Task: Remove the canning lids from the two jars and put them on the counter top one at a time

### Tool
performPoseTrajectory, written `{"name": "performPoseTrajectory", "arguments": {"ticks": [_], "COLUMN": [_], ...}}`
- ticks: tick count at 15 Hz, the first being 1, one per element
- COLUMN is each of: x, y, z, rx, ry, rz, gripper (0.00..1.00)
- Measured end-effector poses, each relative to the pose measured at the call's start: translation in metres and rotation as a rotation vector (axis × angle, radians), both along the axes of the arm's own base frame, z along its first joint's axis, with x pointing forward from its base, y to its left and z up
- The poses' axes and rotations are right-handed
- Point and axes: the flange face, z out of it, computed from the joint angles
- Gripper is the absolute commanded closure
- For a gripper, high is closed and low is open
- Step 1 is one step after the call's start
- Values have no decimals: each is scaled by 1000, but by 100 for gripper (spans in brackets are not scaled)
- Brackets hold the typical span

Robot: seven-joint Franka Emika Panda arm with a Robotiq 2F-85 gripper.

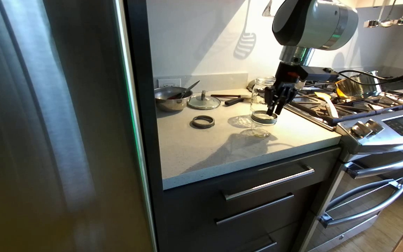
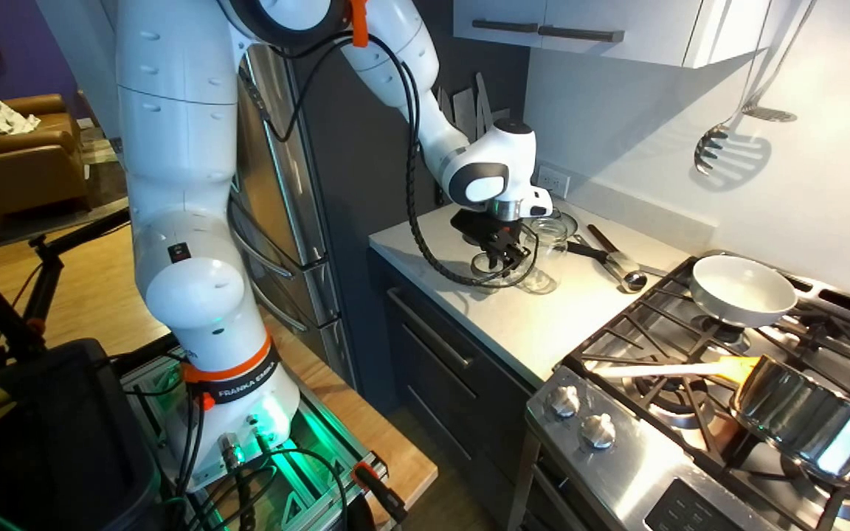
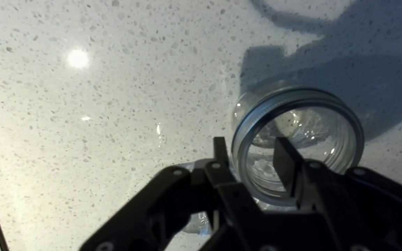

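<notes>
One dark canning lid [image 1: 203, 125] lies flat on the pale counter top [image 1: 201, 154]. The other canning lid [image 1: 263, 121] sits on the mouth of the front clear glass jar [image 1: 260, 132]; this lid also shows in the wrist view [image 3: 251, 120]. The second jar [image 1: 258, 101] stands behind it with no dark band visible; it is also in an exterior view [image 2: 552, 240]. My black gripper [image 1: 274, 112] is partly open and empty at the front jar's lid. In the wrist view the gripper [image 3: 251, 143] has one finger outside the rim and one over the mouth; contact is unclear.
A steel pan [image 1: 171, 103] with a utensil, a glass pan lid [image 1: 204, 102] and dark-handled utensils [image 1: 234, 101] lie along the back. The gas stove [image 1: 322, 106] holds a steel pot [image 2: 816, 417] and a white bowl [image 2: 742, 291]. A fridge [image 1: 65, 122] borders the counter.
</notes>
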Motion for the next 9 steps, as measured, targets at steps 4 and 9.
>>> {"name": "performPoseTrajectory", "arguments": {"ticks": [4, 9], "x": [0, -1], "y": [-2, -2], "z": [0, 0], "rx": [0, 0], "ry": [0, 0], "rz": [-3, -4], "gripper": [64, 73]}}
